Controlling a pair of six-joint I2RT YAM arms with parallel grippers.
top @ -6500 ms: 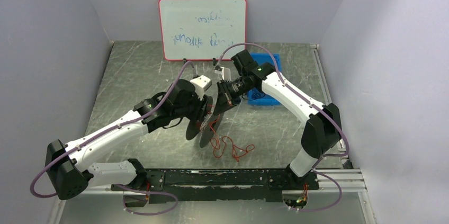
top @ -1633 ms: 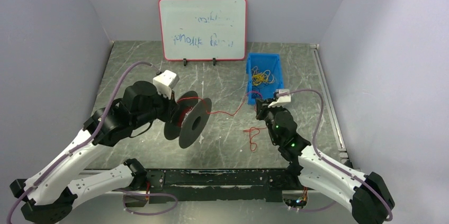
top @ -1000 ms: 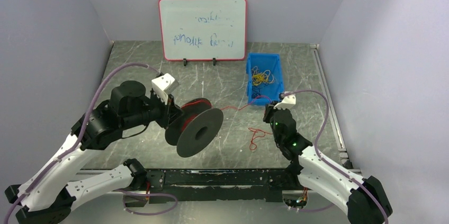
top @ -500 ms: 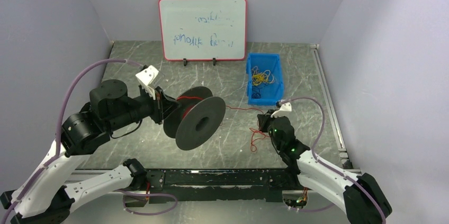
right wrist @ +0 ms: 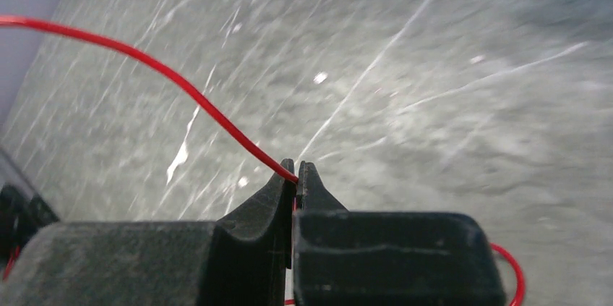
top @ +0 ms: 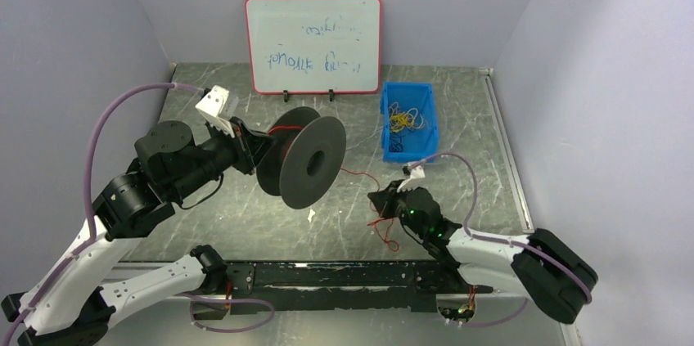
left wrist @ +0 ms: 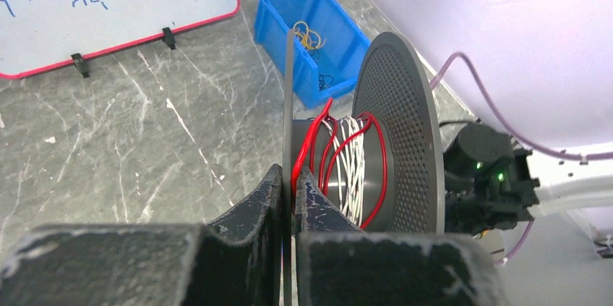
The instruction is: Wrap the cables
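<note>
My left gripper [top: 248, 143] is shut on the near disc of a black spool [top: 311, 162] and holds it above the table; in the left wrist view [left wrist: 288, 176] the disc's thin edge [left wrist: 289, 103] sits between the jaws. Red cable [left wrist: 340, 147] and white wire are wound on the core. A thin red cable [top: 358, 174] runs from the spool to my right gripper [top: 378, 199], which is low over the table and shut on it [right wrist: 297, 173]. The strand [right wrist: 181, 85] leads up left. Loose red loops [top: 385, 231] lie by the right gripper.
A blue bin [top: 409, 121] with tangled yellow and dark wires stands at the back right. A whiteboard [top: 313, 43] leans on the rear wall. Grey walls close in on both sides. The arms' base rail [top: 360, 276] runs along the near edge.
The left arm has lifted and turned the spool up and back. The right gripper has moved down toward the near edge, pulling the red cable with it.
</note>
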